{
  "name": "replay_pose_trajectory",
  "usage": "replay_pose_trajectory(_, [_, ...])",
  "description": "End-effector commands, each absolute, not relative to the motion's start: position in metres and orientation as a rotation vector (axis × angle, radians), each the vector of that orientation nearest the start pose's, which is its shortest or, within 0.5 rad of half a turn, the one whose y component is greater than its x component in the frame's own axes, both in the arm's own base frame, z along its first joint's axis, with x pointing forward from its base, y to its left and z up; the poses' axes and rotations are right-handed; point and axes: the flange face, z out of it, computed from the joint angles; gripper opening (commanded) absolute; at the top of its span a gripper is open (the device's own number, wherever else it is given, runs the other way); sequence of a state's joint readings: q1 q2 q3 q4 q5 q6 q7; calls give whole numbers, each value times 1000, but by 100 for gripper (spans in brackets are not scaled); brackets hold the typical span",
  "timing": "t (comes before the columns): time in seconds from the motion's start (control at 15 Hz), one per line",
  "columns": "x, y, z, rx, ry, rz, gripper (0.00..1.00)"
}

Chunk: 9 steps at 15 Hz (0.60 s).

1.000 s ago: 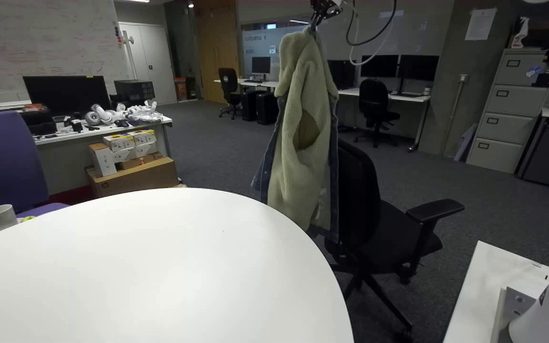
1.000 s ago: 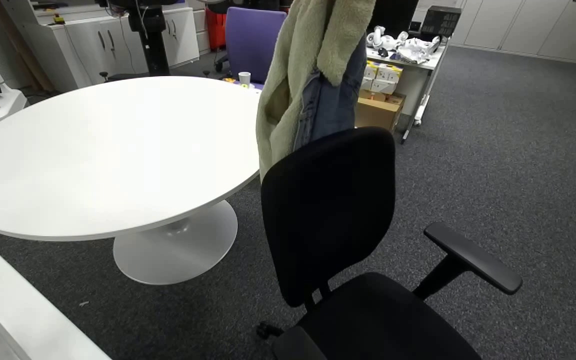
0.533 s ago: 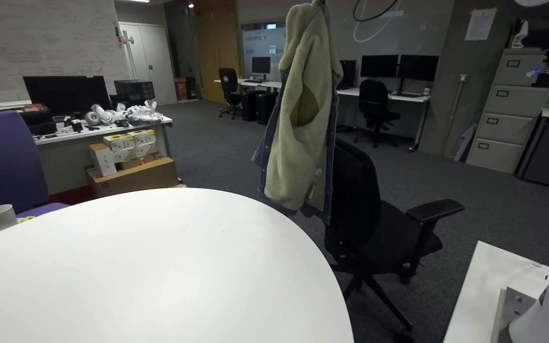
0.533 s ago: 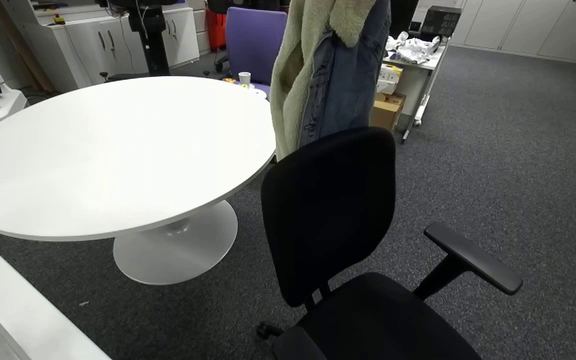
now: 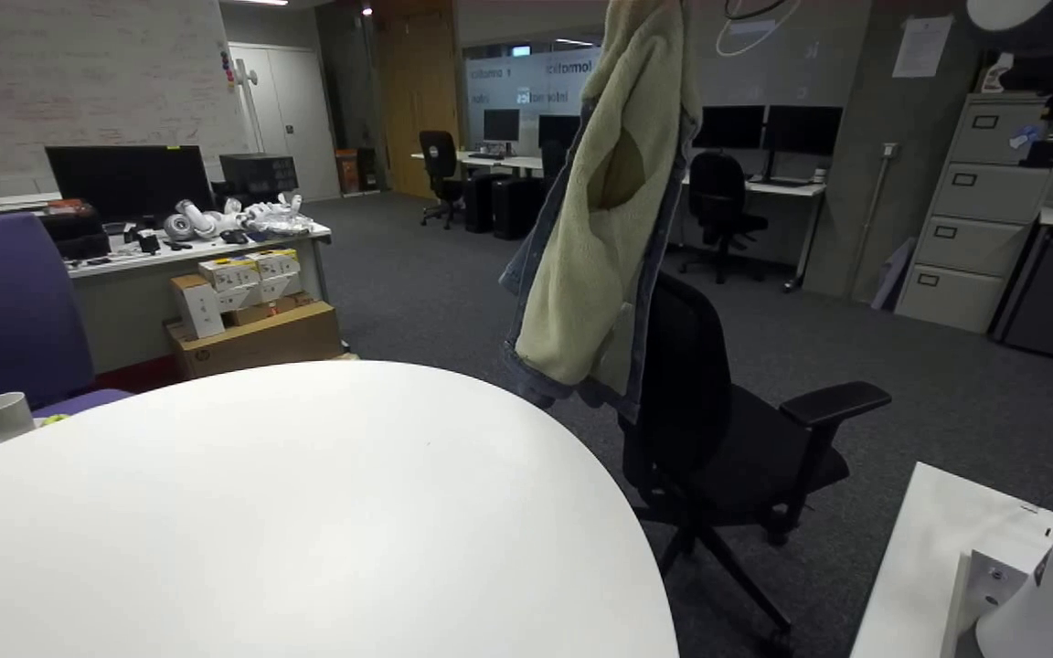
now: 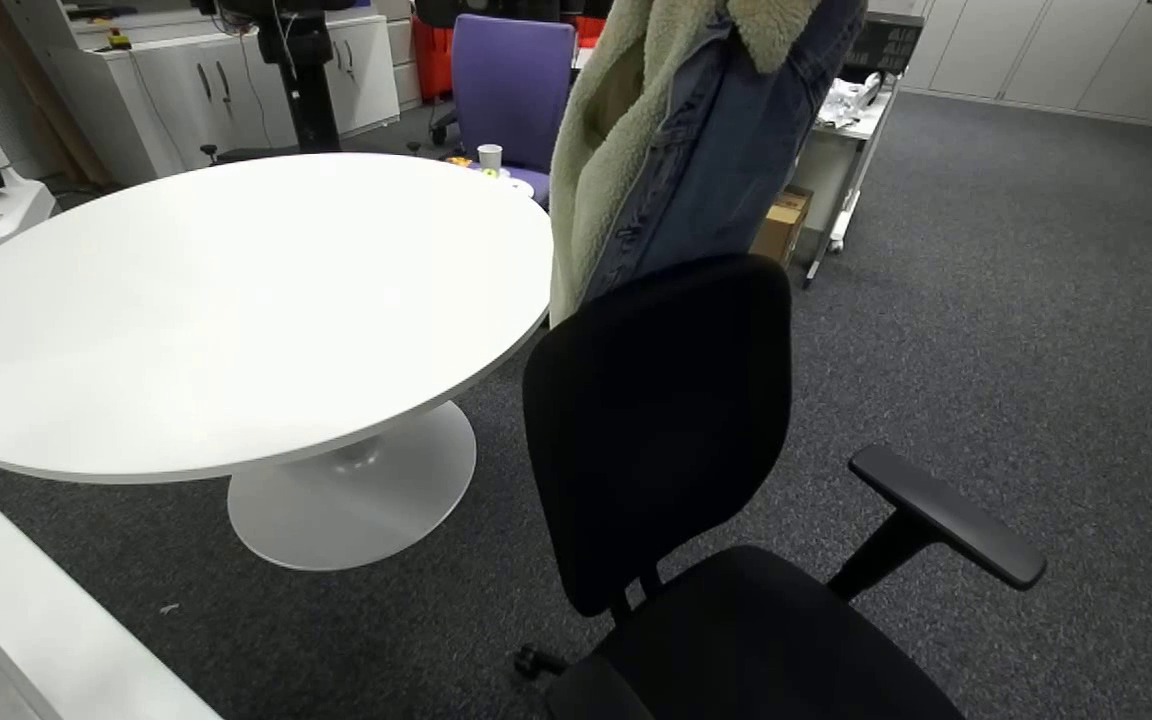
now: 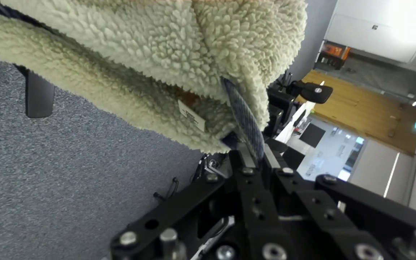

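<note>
A denim jacket with cream fleece lining (image 5: 572, 306) hangs in the air in both exterior views, slanting a little, its fleece side turned out. Its blue denim outside (image 6: 726, 170) shows in an exterior view, where the black chair's backrest (image 6: 656, 430) hides the lower part. In the wrist view my gripper (image 7: 258, 156) is shut on a narrow denim strip (image 7: 242, 112) of the jacket, perhaps a loop or edge. Fleece (image 7: 150, 39) and a white label (image 7: 191, 115) fill the upper left there. Both exterior views cut off the jacket's top, and the gripper lies above them.
A round white table (image 5: 307, 512) stands beside the hanging jacket, close to its hem. The black office chair has an armrest (image 6: 946, 515) sticking out. A purple chair (image 6: 511, 90) with a white cup (image 6: 489, 157) is across the table. Boxes (image 5: 252, 338) sit by a desk.
The jacket has risen and shifted rightward in both exterior views, and its hem now swings more to the left. The gripper, seen at the top of an exterior view a second ago, has gone out of it.
</note>
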<state>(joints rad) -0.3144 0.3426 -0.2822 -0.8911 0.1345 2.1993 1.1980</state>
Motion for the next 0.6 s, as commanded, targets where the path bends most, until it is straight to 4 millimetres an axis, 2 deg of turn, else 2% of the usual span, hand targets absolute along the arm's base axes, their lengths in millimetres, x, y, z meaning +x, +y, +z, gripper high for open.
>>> replay_pose_trajectory(0.0, [530, -390, 832, -1443, 2028, -1302, 2])
replay_pose_trajectory(0.13, [532, -433, 785, -1433, 2118, -1232, 2])
replay_pose_trajectory(0.27, [548, -459, 729, -1471, 2202, -1159, 2])
replay_pose_trajectory(0.4, [572, -465, 664, -1582, 2280, -1071, 2])
replay_pose_trajectory(0.53, [595, -455, 597, -1746, 2327, -903, 2])
